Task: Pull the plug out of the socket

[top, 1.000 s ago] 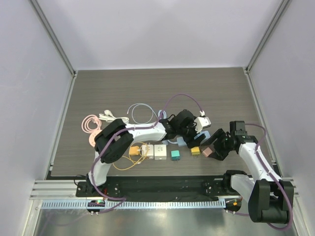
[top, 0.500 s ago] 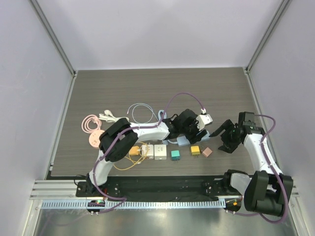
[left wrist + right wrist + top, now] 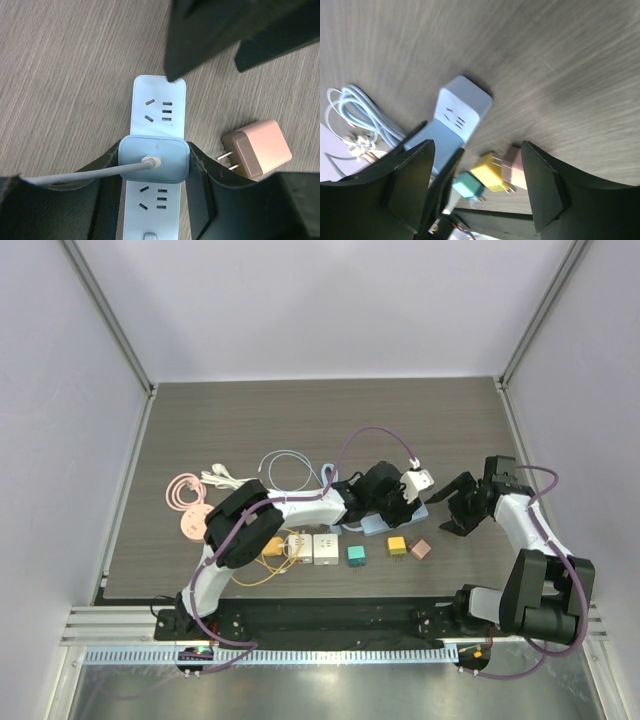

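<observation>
A light blue plug [image 3: 153, 159] sits in the pale power strip socket [image 3: 160, 102], with a grey cable leading off left. My left gripper [image 3: 152, 166] is shut on the plug, a finger pressed on each side. From above, the left gripper [image 3: 388, 502] covers the plug over the socket strip [image 3: 375, 529]. My right gripper [image 3: 453, 512] hovers open just right of the strip's far end. The right wrist view shows the right gripper [image 3: 477, 150] holding nothing, with the socket strip [image 3: 462, 107] beyond.
A pink adapter [image 3: 260, 152] lies right of the strip. In front of the strip lie a pink adapter [image 3: 421, 549], a yellow adapter [image 3: 397, 545], a teal adapter [image 3: 356, 554] and white ones [image 3: 313, 548]. Coiled cables [image 3: 285, 468] and a pink cable [image 3: 185, 495] lie at the left.
My right gripper has drawn back from the pink adapter towards the table's far side. My left gripper's jaws have closed in onto the plug's sides.
</observation>
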Robot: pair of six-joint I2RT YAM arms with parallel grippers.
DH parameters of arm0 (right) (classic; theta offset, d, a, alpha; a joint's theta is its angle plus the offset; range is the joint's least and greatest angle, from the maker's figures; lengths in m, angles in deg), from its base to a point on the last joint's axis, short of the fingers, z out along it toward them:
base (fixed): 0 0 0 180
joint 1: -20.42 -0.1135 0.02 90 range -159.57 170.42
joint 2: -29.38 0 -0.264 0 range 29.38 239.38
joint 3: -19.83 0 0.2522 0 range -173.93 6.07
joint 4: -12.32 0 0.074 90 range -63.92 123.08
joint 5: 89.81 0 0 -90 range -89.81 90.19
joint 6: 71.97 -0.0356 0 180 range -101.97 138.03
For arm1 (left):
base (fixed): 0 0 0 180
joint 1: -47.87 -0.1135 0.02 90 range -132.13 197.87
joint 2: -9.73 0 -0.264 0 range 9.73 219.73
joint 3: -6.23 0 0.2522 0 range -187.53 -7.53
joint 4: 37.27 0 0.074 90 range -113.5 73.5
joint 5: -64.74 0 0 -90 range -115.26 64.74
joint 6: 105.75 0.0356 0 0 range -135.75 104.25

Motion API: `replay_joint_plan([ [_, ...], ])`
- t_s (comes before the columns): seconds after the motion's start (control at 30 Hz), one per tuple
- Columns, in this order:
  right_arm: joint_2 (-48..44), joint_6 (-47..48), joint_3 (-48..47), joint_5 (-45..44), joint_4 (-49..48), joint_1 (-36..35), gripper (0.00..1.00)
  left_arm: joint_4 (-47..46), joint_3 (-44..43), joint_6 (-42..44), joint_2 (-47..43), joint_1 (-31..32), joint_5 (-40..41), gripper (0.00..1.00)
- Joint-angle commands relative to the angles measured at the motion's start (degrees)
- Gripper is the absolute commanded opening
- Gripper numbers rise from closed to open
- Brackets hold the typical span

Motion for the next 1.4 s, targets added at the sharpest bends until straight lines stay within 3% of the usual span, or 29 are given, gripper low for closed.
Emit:
replay_joint_plan([
  [0.0, 2.5, -5.8, -3.7, -1.0, -3.4, -1.6, 0.75, -5.7, -0.1, 1.3, -2.0, 0.1, -0.2, 0.01],
  [0.57, 9.7, -18.3, -8.5, -5.1, -4.8, -12.0, 0.75, -9.0, 2.7, 13.4, -6.0, 2.3, 4.2, 0.0],
  [1.03, 7.0, -20.6, -5.4, -5.2, -4.9, -13.9, 0.71, -9.0, 2.3, 18.1, -7.4, 2.4, 7.4, 0.0],
  [1.37, 10.5, -21.9, -5.6, -5.6, -8.1, -14.8, 0.66, -9.1, 1.7, 18.9, -8.3, 3.1, 8.2, 0.0],
])
